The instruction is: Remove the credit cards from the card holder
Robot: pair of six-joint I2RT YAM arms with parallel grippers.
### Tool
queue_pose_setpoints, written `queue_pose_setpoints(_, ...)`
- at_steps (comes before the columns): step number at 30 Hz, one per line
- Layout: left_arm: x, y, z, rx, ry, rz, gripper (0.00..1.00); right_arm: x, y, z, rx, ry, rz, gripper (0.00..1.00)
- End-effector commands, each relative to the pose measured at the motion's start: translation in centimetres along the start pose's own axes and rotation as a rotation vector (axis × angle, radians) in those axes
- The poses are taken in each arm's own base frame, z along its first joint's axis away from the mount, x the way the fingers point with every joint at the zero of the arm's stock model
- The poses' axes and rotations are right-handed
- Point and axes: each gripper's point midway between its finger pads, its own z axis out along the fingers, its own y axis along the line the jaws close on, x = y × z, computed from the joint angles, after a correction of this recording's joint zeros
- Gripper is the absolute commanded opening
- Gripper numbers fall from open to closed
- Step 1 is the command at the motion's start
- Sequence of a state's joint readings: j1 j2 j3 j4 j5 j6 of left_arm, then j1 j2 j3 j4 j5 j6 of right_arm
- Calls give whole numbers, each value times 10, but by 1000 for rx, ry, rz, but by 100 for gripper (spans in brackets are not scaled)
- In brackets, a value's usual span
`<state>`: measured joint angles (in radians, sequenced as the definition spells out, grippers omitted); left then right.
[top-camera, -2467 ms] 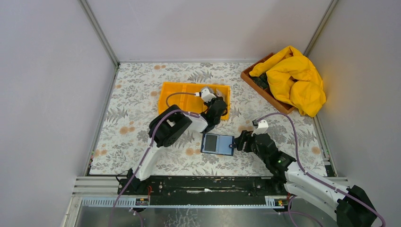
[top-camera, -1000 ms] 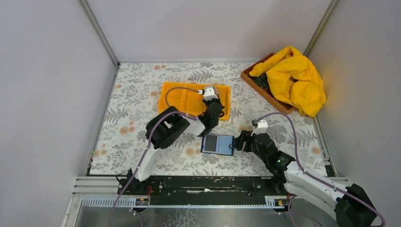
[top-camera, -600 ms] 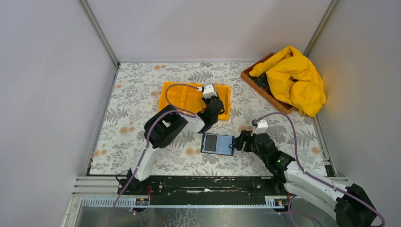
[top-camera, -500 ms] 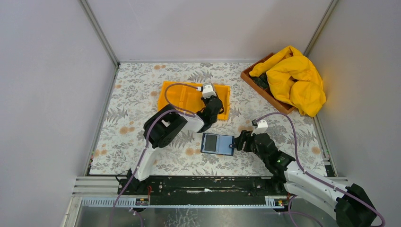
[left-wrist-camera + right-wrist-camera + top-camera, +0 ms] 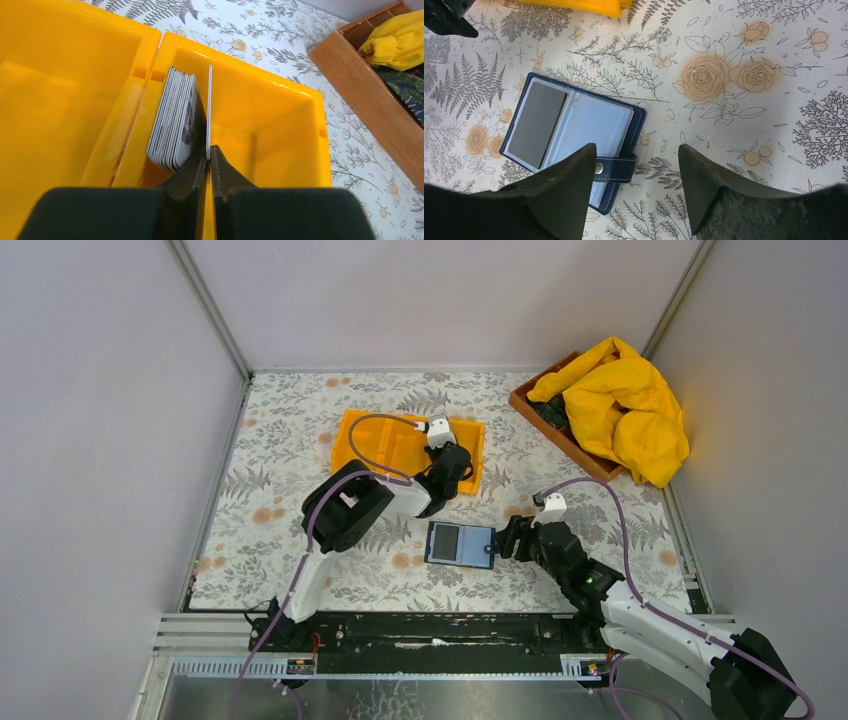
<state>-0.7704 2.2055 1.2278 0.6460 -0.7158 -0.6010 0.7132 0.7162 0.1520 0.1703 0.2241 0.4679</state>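
Several pale credit cards [image 5: 175, 120] lean in your orange plastic tray's [image 5: 310, 115] right-end compartment; your left gripper [image 5: 209, 152] pinches one upright card [image 5: 209, 100] there. Your right gripper [image 5: 636, 150] gapes over the open dark-blue card holder [image 5: 589, 120] on the floral table [image 5: 774, 75].

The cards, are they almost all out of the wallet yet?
Done: a stack of cards leans in one compartment of the orange tray.
In hand: the left gripper pinches one card upright beside that stack.
To do: the open card holder shows a dark grey card in one pocket. The right gripper hangs open over its strap side.
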Motion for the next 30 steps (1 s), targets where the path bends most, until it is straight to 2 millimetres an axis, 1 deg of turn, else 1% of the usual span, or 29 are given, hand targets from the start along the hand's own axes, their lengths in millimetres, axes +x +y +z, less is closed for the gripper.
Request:
queue_pose_setpoints(1, -28, -8, 0, 8, -44, -35, 14, -19, 6, 2, -10, -64, 15, 68)
queue_pose_setpoints(4, -30, -7, 0, 4, -47, -31, 16, -19, 5, 2, -9, -63, 14, 68)
queue_pose_setpoints(17, -33, -3, -6, -4, -43, -22, 18, -19, 5, 2, -8, -63, 14, 68)
queue_pose_setpoints(22, -31, 7, -13, -39, -21, -41, 19, -19, 5, 2, -6, -63, 14, 68)
queue_pose_setpoints(26, -25, 17, -21, -63, 1, -47, 19, -19, 5, 2, -7, -64, 13, 68)
queue_pose_setpoints(30, -25, 17, -30, -69, -5, -39, 19, -20, 6, 2, -9, -65, 14, 68)
